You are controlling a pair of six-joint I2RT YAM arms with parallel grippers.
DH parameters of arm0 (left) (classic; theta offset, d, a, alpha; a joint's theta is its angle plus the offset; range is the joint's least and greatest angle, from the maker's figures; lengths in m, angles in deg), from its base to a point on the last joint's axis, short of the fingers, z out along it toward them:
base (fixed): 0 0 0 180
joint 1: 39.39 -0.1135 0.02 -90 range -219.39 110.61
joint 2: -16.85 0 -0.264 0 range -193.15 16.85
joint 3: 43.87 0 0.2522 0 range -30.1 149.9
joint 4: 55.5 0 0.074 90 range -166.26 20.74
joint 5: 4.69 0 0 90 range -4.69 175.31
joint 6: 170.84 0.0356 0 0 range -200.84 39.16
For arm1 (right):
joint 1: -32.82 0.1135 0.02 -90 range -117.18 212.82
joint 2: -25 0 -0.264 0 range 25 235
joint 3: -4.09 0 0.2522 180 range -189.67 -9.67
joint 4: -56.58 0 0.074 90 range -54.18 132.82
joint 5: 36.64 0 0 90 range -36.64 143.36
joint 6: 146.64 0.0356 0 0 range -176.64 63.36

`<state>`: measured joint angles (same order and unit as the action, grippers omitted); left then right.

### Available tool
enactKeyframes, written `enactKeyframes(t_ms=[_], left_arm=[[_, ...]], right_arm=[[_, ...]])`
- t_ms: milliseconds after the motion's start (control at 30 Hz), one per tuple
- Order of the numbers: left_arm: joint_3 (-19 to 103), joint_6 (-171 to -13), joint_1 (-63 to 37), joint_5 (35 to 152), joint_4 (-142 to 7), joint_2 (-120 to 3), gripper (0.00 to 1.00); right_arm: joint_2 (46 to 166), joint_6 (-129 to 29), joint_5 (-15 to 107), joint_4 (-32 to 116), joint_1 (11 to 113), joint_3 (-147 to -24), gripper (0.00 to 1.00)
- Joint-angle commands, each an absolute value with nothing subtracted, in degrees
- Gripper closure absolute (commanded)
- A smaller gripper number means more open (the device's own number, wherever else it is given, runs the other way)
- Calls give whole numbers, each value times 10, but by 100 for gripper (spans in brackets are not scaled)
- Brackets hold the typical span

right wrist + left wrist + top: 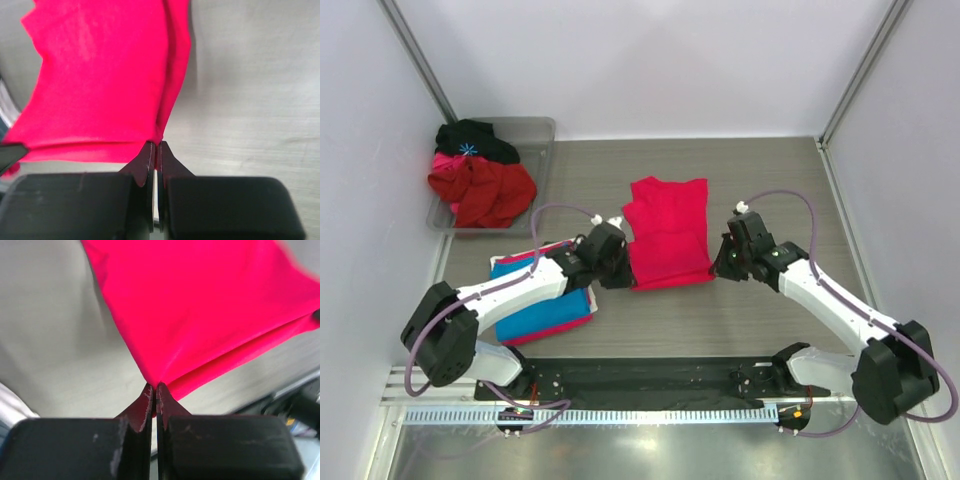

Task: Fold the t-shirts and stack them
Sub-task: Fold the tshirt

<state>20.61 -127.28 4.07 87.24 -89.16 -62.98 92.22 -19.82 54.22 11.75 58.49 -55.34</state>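
While the folded crimson-pink t-shirt (668, 235) lies midway between the table's (770, 170) side edges, the left gripper (620, 272) and right gripper (718, 268) each clamp shut on one near corner of it.

folded t-shirt (668, 235) mid-table, t-shirt stack (545, 316) left, bin (544, 128) behind stack

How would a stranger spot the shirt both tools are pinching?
Find the middle of the grey table, between the arms. The crimson-pink t-shirt lies folded there, near corners pinched by the left tool and right tool. Unlike the blue t-shirt to its left, it lies alone.
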Motion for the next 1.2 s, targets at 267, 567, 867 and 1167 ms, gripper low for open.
enactKeyframes(t_ms=[267, 567, 867, 1167], left_arm=[[172, -1305, 99, 858, -902, -537, 100], [301, -1244, 17, 876, -944, -593, 100], [453, -1204, -73, 905, -967, -738, 100], [640, -1199, -136, 944, -997, -906, 100]], right_arm=[[814, -212, 526, 84, 583, -502, 98], [929, -246, 578, 78, 575, -669, 99], [1106, -269, 581, 73, 554, -861, 99], [1261, -298, 596, 80, 523, -1004, 99]])
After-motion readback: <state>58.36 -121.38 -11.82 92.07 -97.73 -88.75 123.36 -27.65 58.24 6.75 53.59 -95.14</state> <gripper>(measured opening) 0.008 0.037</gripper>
